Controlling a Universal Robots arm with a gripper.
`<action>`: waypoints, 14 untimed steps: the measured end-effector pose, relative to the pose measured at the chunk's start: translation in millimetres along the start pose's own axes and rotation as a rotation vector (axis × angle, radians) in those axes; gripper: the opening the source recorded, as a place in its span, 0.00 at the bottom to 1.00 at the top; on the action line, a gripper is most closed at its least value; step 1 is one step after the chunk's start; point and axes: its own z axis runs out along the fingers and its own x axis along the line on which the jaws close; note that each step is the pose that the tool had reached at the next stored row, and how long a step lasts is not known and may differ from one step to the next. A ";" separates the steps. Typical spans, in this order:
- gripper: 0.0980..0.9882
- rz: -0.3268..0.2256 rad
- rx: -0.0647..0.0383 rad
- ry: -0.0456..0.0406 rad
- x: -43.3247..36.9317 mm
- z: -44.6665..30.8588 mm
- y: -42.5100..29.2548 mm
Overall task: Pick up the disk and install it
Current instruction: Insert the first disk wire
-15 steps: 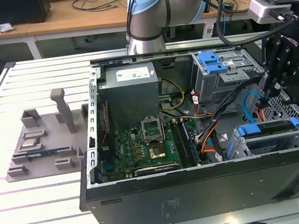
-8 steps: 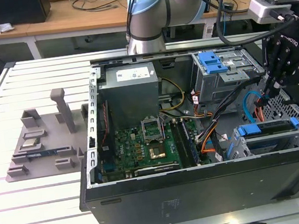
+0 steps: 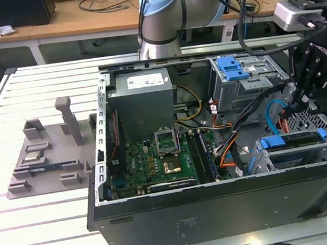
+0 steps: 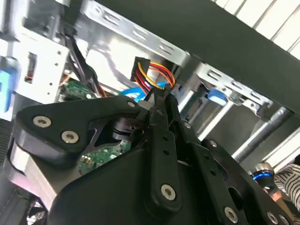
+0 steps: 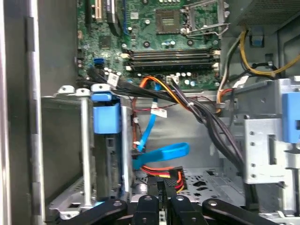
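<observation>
The disk (image 3: 291, 141), silver in its blue carrier, sits slotted in the drive cage (image 3: 311, 155) at the exterior view's right end of the open computer case. The first wrist view shows its blue carrier front (image 5: 107, 119) in the cage. My gripper (image 3: 297, 105) hangs just above and behind that cage, inside the case, apart from the disk. Its fingers are shut together in both wrist views (image 4: 161, 95) (image 5: 158, 185). A black power plug with red and yellow wires (image 4: 143, 71) (image 5: 174, 180) lies right at the fingertips, and I cannot tell whether it is touched.
A lone blue bracket (image 3: 231, 67) lies on the upper bay. The grey power supply (image 3: 143, 101) and motherboard (image 3: 156, 162) fill the case's left part. Blue and orange cables (image 5: 161, 152) cross the floor by the cage. A grey fixture (image 3: 48, 154) stands on the slatted table.
</observation>
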 end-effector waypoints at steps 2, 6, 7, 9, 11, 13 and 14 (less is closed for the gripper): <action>0.07 0.000 0.000 0.0002 8.9 0.3 0.9; 0.07 0.000 0.000 0.0000 29.2 1.6 0.8; 0.07 0.000 0.000 -0.0002 29.9 2.6 0.7; 0.07 0.000 0.000 0.0000 30.1 5.4 0.8; 0.07 -0.001 0.000 0.0002 31.1 9.6 0.7; 0.07 -0.001 0.000 0.0000 33.9 10.5 0.6; 0.07 -0.001 0.000 -0.0001 35.0 11.3 0.7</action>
